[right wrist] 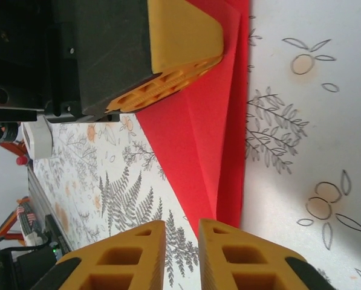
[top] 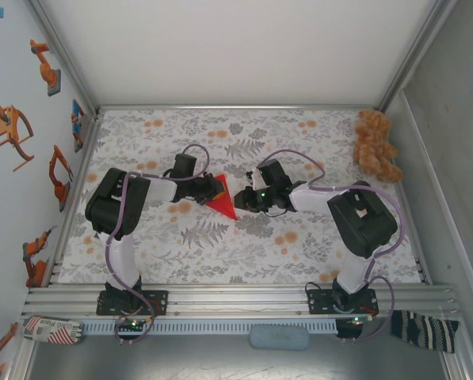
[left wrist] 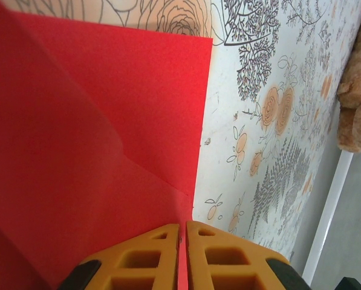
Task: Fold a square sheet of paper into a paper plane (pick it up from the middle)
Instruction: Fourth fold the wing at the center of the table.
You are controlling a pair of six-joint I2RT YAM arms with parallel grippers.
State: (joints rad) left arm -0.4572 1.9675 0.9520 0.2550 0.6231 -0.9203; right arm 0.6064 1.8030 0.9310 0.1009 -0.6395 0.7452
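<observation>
**Left tool (top: pixel 218 190) clamped on a thin, bright red sheet of paper (top: pixel 223 207); right tool (top: pixel 242 199) slightly parted beside it**

From where I stand, the bright red sheet of paper sits about the middle of the bench (top: pixel 315 245), on its white cover printed with grey ferns and orange flowers. It lies between the two arms. It is already creased: from above it reads as a narrow triangle, with a sharp tip pointing toward the near edge of the bench.

The left tool is closed on it. In the left wrist view the two orange fingers (left wrist: pixel 138 260) press together, with only a thin red sliver of the sheet's edge running between them. The rest of the paper spreads out ahead of them, and a diagonal fold line crosses it.

The right tool faces the left one from the other side, close by. Its orange fingers (right wrist: pixel 126 257) stand a little apart, and the patterned cover shows through the gap, so nothing is gripped there. In that view the paper's pointed end reaches down to just beside one of these fingers. I cannot tell whether they touch. The folded layers rise along a crease toward the left tool's orange finger at the top of the view. Whether the sheet rests flat on the cover or is partly lifted, I cannot say.

A brown plush teddy bear (top: pixel 376 145) sits in the far right corner of the bench, well apart from both tools.
</observation>
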